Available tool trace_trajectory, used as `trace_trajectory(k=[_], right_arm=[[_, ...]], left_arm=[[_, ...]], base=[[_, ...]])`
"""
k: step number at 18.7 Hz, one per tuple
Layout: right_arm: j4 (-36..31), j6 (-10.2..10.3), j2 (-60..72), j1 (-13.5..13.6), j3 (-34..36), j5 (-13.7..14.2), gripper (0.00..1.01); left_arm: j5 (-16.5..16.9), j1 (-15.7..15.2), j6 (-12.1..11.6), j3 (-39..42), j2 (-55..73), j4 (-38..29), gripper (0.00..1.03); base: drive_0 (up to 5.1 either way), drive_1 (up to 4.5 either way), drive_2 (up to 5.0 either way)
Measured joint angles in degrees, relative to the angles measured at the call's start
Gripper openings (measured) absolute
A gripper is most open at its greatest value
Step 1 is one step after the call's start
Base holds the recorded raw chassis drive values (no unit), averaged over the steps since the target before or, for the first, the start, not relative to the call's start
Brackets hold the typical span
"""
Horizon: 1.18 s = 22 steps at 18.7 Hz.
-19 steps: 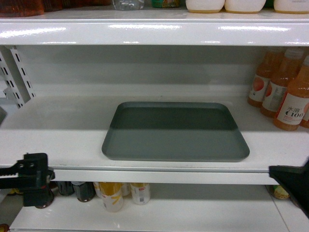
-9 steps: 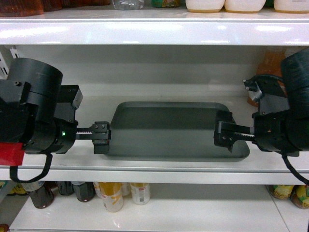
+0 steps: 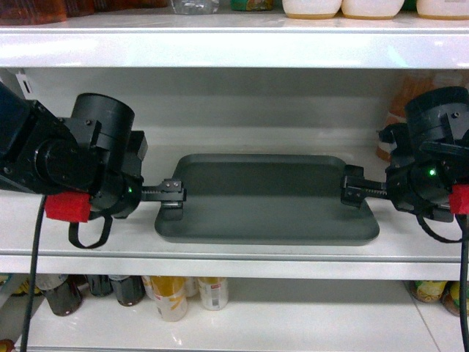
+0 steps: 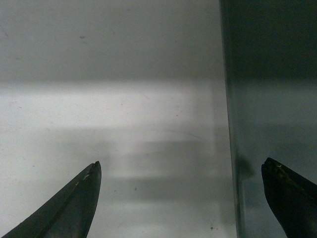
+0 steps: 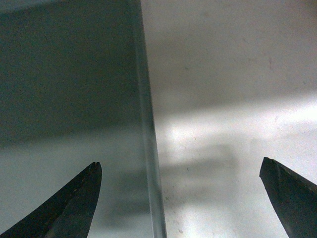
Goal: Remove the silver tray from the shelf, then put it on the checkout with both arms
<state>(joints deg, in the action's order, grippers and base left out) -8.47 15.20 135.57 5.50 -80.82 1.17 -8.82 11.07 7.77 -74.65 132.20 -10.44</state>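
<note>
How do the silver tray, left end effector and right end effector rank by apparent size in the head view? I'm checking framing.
1. silver tray, clearly largest.
2-3. left end effector and right end effector look alike; no ranking.

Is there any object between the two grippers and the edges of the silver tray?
Nothing visible does. The left gripper and right gripper sit at the silver tray's side rims, jaws open astride them, with only bare shelf beside.

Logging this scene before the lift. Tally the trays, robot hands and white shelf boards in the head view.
tray: 1
hands: 2, left hand and right hand
shelf boards: 3, top, middle, bottom
Total: 6
</note>
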Motion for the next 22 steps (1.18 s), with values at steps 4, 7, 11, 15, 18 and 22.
trace_trajectory(k=[4, 7, 11, 15, 18, 22], right_arm=[[2.7, -2.9, 2.5, 1.3, -3.8, -2.3, 0.98], [4.2, -7.1, 3.6, 2.2, -4.9, -0.3, 0.87], [5.2, -8.0, 3.8, 2.7, -5.1, -0.7, 0.53], [2.8, -7.8, 3.1, 2.3, -2.7, -0.3, 0.20], [-0.6, -7.1, 1.8, 2.4, 0.7, 0.1, 0.03], [-2.8, -5.4, -2.1, 3.1, 7.5, -1.0, 0.03]], left_arm=[[-1.6, 1.2, 0.8, -3.6, 2.8, 1.7, 0.98], [-1.0, 1.2, 1.3, -3.8, 3.2, 2.9, 0.97], [0.8, 1.2, 2.8, -3.6, 3.0, 5.1, 0.64], [2.3, 1.1, 3.0, -1.0, 1.9, 4.3, 0.30], [3.6, 0.6, 5.0, 2.8, 0.1, 1.6, 0.05], [4.2, -0.3, 7.2, 10.7, -4.2, -3.5, 0.03]], base=[[0.0, 0.00, 0.0], [0.0, 0.00, 0.0], [0.0, 0.00, 0.0], [0.0, 0.00, 0.0], [0.0, 0.00, 0.0], [0.0, 0.00, 0.0]])
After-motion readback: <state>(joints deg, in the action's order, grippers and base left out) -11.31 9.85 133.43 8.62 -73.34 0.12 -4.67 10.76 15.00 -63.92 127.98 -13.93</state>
